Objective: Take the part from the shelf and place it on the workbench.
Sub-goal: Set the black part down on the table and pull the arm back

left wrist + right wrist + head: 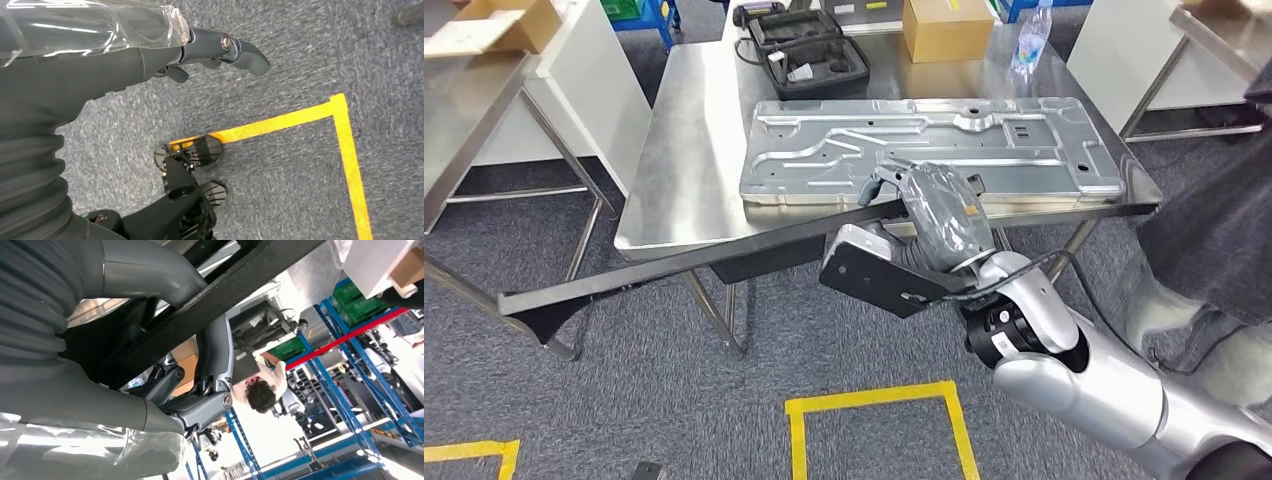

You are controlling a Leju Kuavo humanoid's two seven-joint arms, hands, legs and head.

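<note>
While the right arm reaches up from the lower right of the head view, its hand [944, 215] wraps around a long dark part [704, 262], thumb under it and fingers [215, 357] curled over the top, as the right wrist view shows from close behind. That part runs slantwise from the hand down to the left, its far end hanging over the carpet [624, 400], its near end just at the front edge of the workbench [684, 160]; whether it touches that edge is hard to tell. On the bench lies a big silver plate [924, 145], with a black case [809, 55], a cardboard box [949, 27] and a water bottle [1031, 40] behind it. The left hand [220, 50] hangs over grey carpet with its fingers loosely apart, holding nothing. Yellow tape [874, 400] marks squares on the floor. Blue shelving [360, 355] and a person [265, 385] show in the right wrist view, and a trouser leg [1204, 250] stands at the bench's right.
</note>
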